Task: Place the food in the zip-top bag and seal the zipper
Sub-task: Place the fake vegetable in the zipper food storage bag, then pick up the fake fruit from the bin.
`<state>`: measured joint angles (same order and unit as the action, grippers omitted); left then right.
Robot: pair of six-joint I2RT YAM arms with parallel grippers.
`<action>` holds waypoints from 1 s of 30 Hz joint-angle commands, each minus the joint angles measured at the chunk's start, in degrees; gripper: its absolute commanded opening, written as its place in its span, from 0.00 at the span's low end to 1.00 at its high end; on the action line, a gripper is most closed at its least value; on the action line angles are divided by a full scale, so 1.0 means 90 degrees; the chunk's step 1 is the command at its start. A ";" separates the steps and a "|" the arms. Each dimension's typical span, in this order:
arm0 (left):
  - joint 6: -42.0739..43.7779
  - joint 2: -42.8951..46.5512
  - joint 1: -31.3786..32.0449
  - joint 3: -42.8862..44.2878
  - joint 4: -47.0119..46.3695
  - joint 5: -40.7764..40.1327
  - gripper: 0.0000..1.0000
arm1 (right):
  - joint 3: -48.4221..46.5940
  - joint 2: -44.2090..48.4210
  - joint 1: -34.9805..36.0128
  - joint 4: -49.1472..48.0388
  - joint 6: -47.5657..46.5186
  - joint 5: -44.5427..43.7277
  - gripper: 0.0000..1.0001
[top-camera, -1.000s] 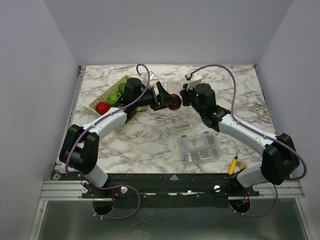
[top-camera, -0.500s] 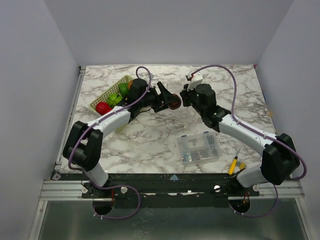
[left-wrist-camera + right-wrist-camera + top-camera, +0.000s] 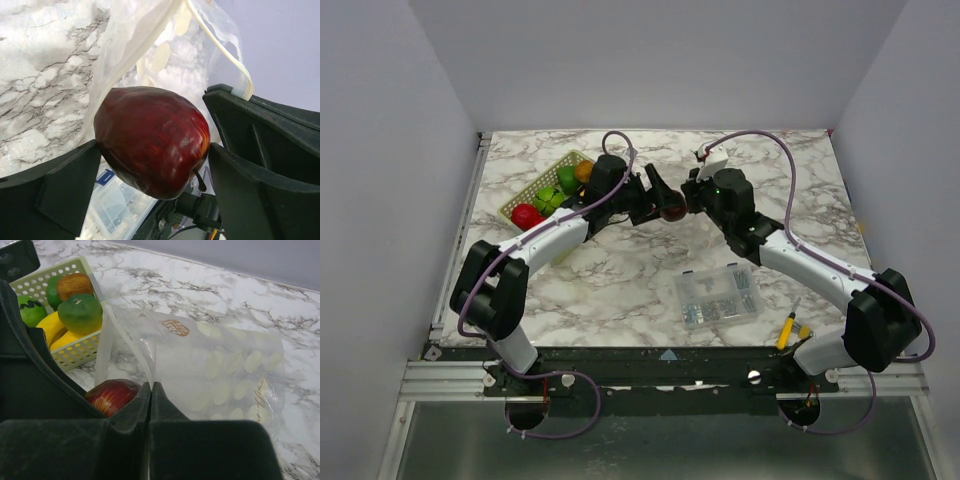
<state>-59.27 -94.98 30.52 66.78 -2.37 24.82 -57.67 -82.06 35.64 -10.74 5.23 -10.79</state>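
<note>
Marble bench (image 3: 620, 290) underneath it all, and both arms reach in toward its middle. The zip-top bag (image 3: 220, 370), clear with pale dots, hangs in the air from the right claw (image 3: 151, 386). That claw is pinched tight together on the bag's near mouth edge, and the plastic rises up to its tips. The zipper (image 3: 220, 47), a pale strip, runs along that mouth just above the left claw's upper finger. Behind the left claw, on the side away from the right one, sits the lattice basket (image 3: 542, 184), holding a green fruit (image 3: 80, 312), bananas (image 3: 52, 327), a brown piece (image 3: 74, 285) and a red one (image 3: 525, 215). The clear compartment box (image 3: 717, 296) lies beside the right forearm, well back from both claws. Now the left claw (image 3: 155, 150): it's opening around a dark red apple (image 3: 150, 125), one finger on each side. The apple sits right at the bag's opening, just ahead of the right claw's tips; whether it is past the rim, I cannot tell. Smallest of all is the yellow-handled tool (image 3: 786, 331), far back by the right arm's base.
</note>
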 commanded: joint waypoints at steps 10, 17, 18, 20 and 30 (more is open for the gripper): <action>0.1088 0.0601 0.0065 0.0117 0.0932 -0.0639 0.99 | 0.0091 0.0101 -0.0049 -0.0185 0.0090 0.0134 0.01; 0.2123 0.1473 0.0056 -0.0047 0.1329 -0.0925 0.99 | 0.0078 0.0030 -0.0052 -0.0192 0.0068 0.0106 0.01; 0.2268 0.1580 0.0053 -0.0040 0.1457 -0.0975 0.99 | 0.0062 0.0024 -0.0053 -0.0187 0.0069 0.0108 0.01; 0.2463 0.1778 0.0031 -0.0010 0.1736 -0.1096 0.98 | 0.0066 0.0000 -0.0053 -0.0186 0.0068 0.0107 0.01; 0.3133 0.2158 -0.0500 0.0010 0.2926 -0.2959 0.98 | 0.0068 -0.0008 -0.0056 -0.0184 0.0053 0.0076 0.01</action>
<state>-35.31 -75.18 28.82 66.89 16.14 10.26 -57.65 -81.95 35.51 -11.03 5.58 -10.63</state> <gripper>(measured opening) 0.983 0.008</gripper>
